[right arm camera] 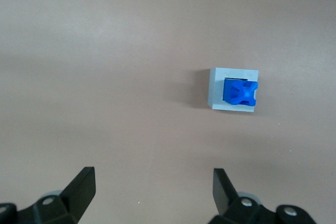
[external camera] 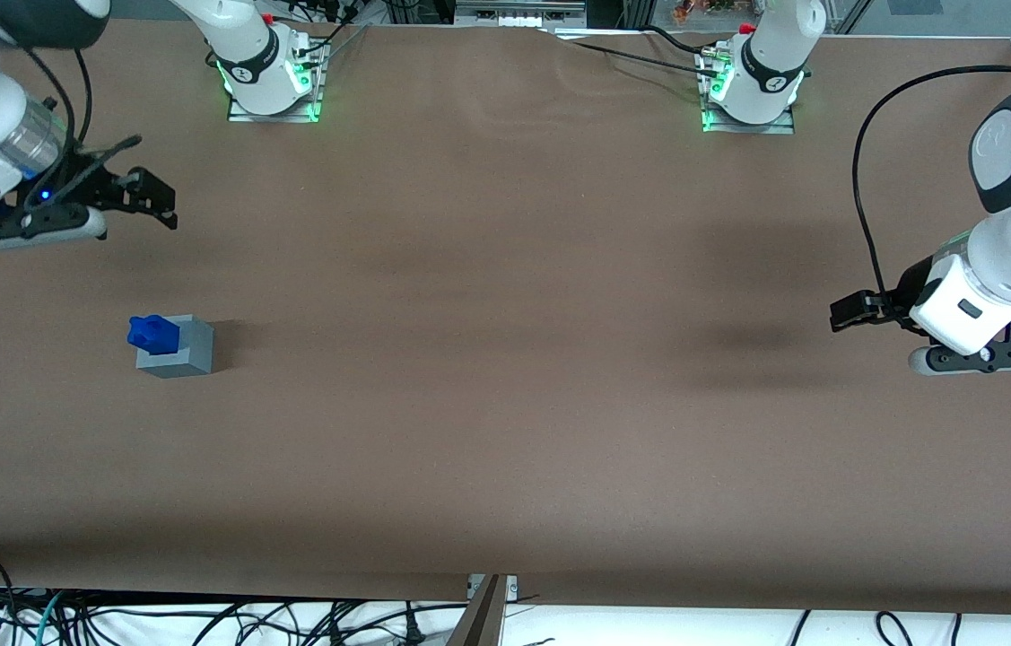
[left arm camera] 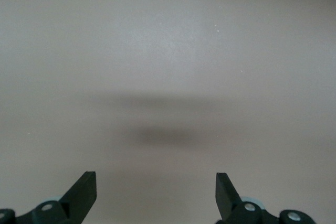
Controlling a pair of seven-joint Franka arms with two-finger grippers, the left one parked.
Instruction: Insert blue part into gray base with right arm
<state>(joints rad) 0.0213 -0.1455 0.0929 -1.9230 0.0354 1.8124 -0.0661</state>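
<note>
Farther from the front camera, the blue part (external camera: 152,333) sits in the gray base (external camera: 178,348), on the brown table (external camera: 505,404) toward the working arm's end. Our gripper (external camera: 139,196) hangs nearer, empty, fingers apart (insertion looks done); we should retreat clear.

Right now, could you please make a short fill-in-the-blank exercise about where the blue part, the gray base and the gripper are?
1. The blue part sits in the top of the gray ____.
2. The gripper hangs above the table with its fingers ____.
3. The gripper holds ____.
4. The gray base lies ____ from the front camera than the gripper.

Missing words: base; open; nothing; farther
</note>
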